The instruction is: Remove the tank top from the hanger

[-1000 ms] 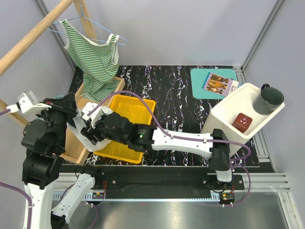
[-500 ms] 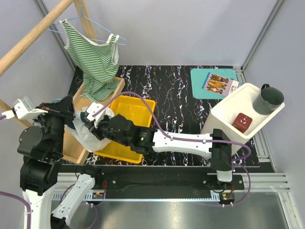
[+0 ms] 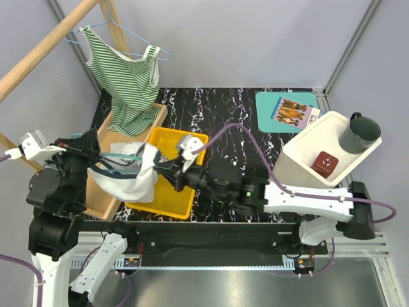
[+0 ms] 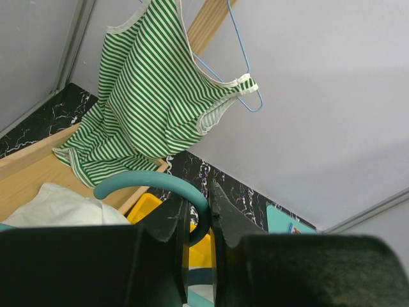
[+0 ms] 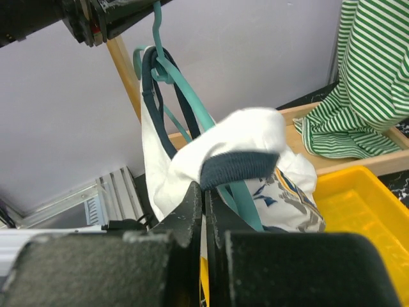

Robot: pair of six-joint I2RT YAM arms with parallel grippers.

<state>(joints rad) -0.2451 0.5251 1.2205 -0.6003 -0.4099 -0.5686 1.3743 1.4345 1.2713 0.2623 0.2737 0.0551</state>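
Below both my grippers lies the black marbled table (image 3: 243, 121), with a yellow bin (image 3: 188, 144) under my right gripper (image 5: 204, 194) and a wooden box (image 3: 101, 192) beneath my left gripper (image 4: 197, 203). A green striped top (image 4: 153, 96) hangs on a blue hanger (image 4: 246, 77), above and beyond my left gripper. The white tank top (image 5: 243, 137) hangs bunched between my two grippers, draped over the teal hanger (image 5: 192, 96). My left fingers are clamped on that hanger's curved hook. My right fingers are pinched tight on the tank top's navy trim (image 5: 239, 167), just beside the hanger's arm.
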